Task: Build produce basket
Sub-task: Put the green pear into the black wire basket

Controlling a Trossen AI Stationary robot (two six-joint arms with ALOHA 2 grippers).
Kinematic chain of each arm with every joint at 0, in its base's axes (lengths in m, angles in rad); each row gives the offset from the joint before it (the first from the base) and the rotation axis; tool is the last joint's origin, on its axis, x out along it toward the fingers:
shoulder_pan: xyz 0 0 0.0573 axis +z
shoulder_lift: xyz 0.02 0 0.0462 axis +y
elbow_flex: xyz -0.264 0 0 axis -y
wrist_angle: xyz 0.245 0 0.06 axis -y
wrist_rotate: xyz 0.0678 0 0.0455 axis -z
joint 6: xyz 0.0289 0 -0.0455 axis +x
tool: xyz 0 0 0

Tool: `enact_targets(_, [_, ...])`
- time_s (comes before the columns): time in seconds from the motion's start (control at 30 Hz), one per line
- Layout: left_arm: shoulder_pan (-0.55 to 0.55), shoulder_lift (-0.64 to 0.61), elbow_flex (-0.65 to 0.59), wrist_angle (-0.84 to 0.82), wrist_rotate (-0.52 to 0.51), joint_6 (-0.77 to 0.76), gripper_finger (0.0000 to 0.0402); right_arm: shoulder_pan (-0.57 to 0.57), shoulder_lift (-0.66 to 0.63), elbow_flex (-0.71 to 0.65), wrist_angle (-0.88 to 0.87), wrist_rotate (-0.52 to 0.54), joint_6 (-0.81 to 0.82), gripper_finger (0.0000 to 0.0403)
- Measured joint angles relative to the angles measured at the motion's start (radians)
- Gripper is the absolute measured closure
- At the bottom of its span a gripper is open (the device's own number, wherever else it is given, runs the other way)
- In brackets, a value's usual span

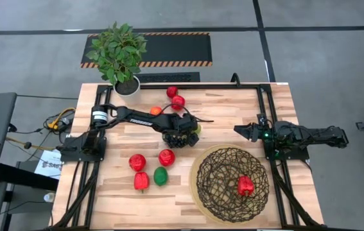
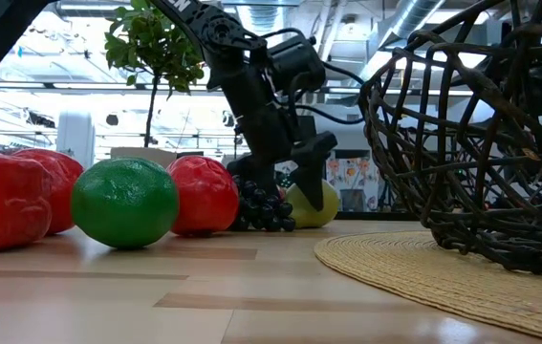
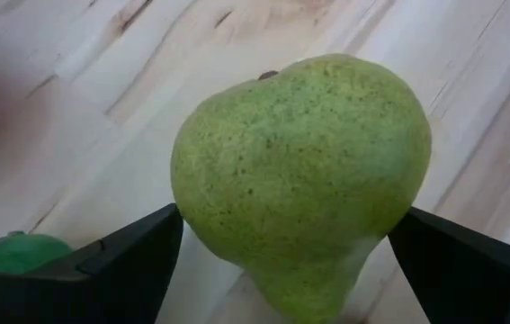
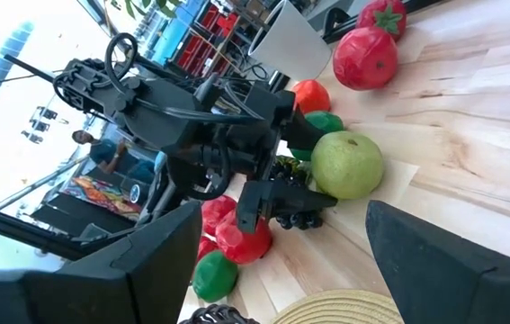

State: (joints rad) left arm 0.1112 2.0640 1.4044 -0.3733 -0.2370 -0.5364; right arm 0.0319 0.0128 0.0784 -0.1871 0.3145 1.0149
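A green pear (image 3: 299,171) lies on the wooden table next to dark grapes (image 1: 178,138), left of the basket; it also shows in the high view (image 1: 197,129) and the low view (image 2: 315,204). My left gripper (image 1: 191,127) is open, and its two fingers stand on either side of the pear. The dark woven basket (image 1: 232,176) stands on a tan round mat at the near right, with a red pepper (image 1: 245,186) inside. My right gripper (image 1: 241,130) is open and empty at the right, above the table. My left gripper has one finger (image 3: 138,256) beside one flank of the pear and the other finger (image 3: 452,256) beside the opposite flank. I cannot tell whether they touch it. The fingers slant down from the table's left. The pear rests on the table.
Two red fruits (image 1: 137,162) (image 1: 166,157), a red pepper (image 1: 141,181) and a green lime (image 1: 161,176) lie near left. Two red fruits (image 1: 172,92) (image 1: 178,101) and an orange (image 1: 156,110) lie far. A potted plant (image 1: 127,85) stands at the far left corner.
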Motion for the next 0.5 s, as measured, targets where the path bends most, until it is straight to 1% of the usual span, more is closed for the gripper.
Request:
enact_targets(0.1, [0.001,0.0,0.0,-0.001,0.02,-0.009,0.0066,0.0,0.0,0.0,0.0,0.0,0.0,0.0069])
enact_targets(0.33, [0.001,0.0,0.0,-0.001,0.02,-0.014,0.0142,0.0,0.0,0.0,0.0,0.0,-0.001,0.0069])
enact_targets(0.4, [0.001,0.0,0.0,-0.001,0.02,-0.027,0.0155,0.0,0.0,0.0,0.0,0.0,-0.001,0.0069])
enact_targets(0.5, [0.001,0.0,0.001,-0.001,0.035,-0.041,0.0161,0.0,0.0,0.0,0.0,0.0,-0.002,0.0069])
